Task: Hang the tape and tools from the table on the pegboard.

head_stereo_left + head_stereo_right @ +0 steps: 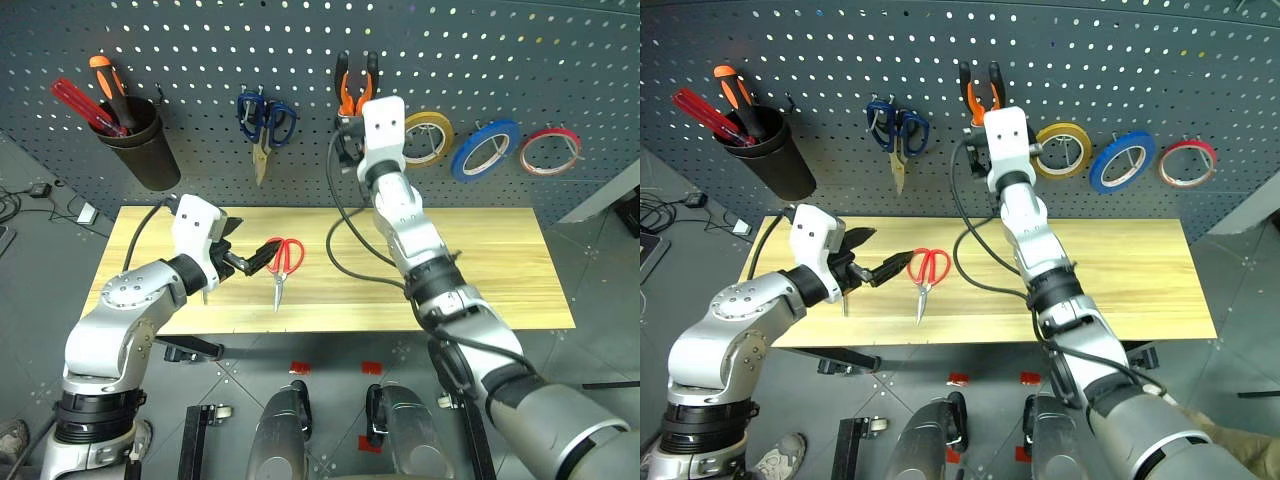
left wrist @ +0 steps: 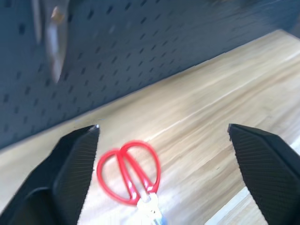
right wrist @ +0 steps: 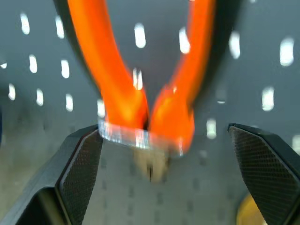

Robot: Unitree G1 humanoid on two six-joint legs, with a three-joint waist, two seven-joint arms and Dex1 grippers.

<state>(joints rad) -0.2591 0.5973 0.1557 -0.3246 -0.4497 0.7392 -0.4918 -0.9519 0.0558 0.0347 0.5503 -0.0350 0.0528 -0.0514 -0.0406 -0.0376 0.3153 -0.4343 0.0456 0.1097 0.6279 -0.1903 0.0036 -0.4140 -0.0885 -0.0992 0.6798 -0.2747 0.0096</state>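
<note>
Two robot arms reach out over a workbench that stands against a wall panel. Largest is the dark grey pegboard [image 1: 200, 60], covered in rows of small holes. Below it runs the table [image 1: 480, 270], its top made of pale wood planks.

On the pegboard, from the robot's left to its right, hang a black cup [image 1: 140, 140] holding red and orange-handled screwdrivers [image 1: 95, 100], dark blue-handled scissors [image 1: 264, 122], orange-and-black pliers [image 1: 354, 88], a yellow ring [image 1: 428, 137], the blue tape [image 1: 484, 149] and a red ring [image 1: 549, 151].

The right gripper [image 3: 164, 140] is raised to the pegboard just below the pliers. Its two black fingers [image 3: 82, 164] stand wide apart, one on either side of the pliers' head, gripping nothing. The pliers hang with handles up and head down.

The left gripper [image 2: 161, 140] is well above the table, pointing toward the red scissors [image 1: 284, 263]. Its fingers [image 2: 75, 159] are also spread wide and hold nothing.

The red scissors lie flat on the table, handles toward the pegboard, blades pointing toward the front edge, just past the left fingertips.
</note>
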